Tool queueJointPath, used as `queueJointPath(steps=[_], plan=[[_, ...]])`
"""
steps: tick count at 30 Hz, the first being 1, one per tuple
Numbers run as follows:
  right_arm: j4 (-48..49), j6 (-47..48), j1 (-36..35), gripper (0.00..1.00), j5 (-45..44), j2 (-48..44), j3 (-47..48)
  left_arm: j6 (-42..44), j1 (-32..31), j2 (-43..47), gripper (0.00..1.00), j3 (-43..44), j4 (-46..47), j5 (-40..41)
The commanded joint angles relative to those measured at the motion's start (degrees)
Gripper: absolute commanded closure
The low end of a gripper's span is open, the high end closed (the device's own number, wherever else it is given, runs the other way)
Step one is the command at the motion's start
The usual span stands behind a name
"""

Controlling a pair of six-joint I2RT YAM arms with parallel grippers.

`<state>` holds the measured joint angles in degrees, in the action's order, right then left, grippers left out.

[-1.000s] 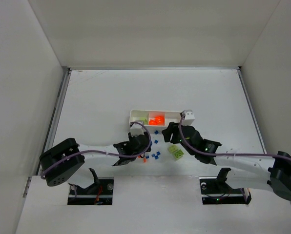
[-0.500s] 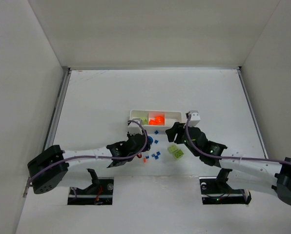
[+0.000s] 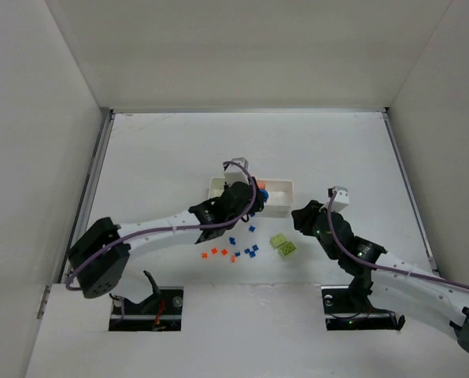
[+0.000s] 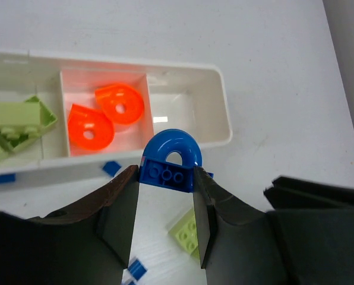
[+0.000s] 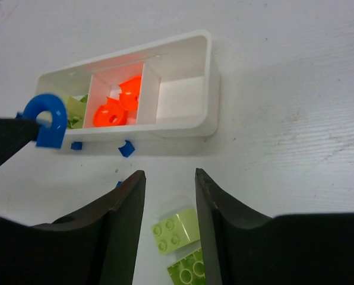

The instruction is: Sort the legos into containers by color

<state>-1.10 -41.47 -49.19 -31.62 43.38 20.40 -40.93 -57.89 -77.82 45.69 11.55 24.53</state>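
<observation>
1. Left arm runs in a long diagonal from its base to the tray (image 5: 210, 89); the left gripper (image 3: 256, 191) sits over the tray's near wall
2. Left gripper closed to brick width, its dark fingers (image 4: 122, 205) pinching a blue arch brick (image 4: 165, 176) by the flat ends of its base: glossy plastic, studded base, rounded hoop on top. Brick held clear of the table (image 3: 156, 157), about level with the divider between middle and right compartments; cannot tell which compartment it is above
3. Right arm lies low from the right, bent at the elbow; the right gripper (image 5: 168, 178) points at the tray but is short of it, jaws partly open with nothing between them
4. Tray: one long, shallow white piece with thin walls and rounded corners. Lime green bricks (image 4: 16, 116) in the left compartment, two orange rounded pieces (image 4: 103, 116) with centre holes in the middle one
5. Loose on the table near the tray: two studded lime green bricks (image 3: 282, 245), small blue pieces (image 3: 250, 251), small orange pieces (image 3: 215, 252)
</observation>
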Motion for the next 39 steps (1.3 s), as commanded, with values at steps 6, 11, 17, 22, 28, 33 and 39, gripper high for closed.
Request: queueJointPath(steps=[6, 11, 17, 22, 28, 33, 39], plan=[[-3.2, -5.1, -2.0, 0.58, -2.5, -0.6, -0.6, 3.9, 3.4, -16.3, 0.77, 13.6, 3.9, -7.7], [-4.8, -6.2, -3.8, 0.57, -4.9, 0.3, -0.1, 4.3, 3.5, -22.5, 0.74, 19.1, 3.7, -8.8], [-6.9, -7.7, -4.9, 0.51, -5.0, 0.1, 0.1, 3.7, 3.9, -25.5, 0.55, 21.4, 2.5, -9.2], [-7.0, -7.6, -8.1, 0.41, -4.9, 3.8, 1.1, 4.1, 4.1, -21.0, 0.48, 18.2, 2.7, -9.0], [-9.3, -7.2, -13.9, 0.31, -4.4, 11.7, 4.5, 4.4, 5.0, -10.9, 0.52, 10.1, 2.7, -8.3], [-10.1, -4.8, -15.9, 0.29, -4.3, 19.7, 8.0, 4.5, 4.1, -1.4, 0.54, 0.7, 2.5, -6.0], [-9.4, 0.6, -14.6, 0.29, -1.8, 26.3, 11.8, 3.7, -0.7, 14.4, 0.54, -11.5, -1.8, 0.9]])
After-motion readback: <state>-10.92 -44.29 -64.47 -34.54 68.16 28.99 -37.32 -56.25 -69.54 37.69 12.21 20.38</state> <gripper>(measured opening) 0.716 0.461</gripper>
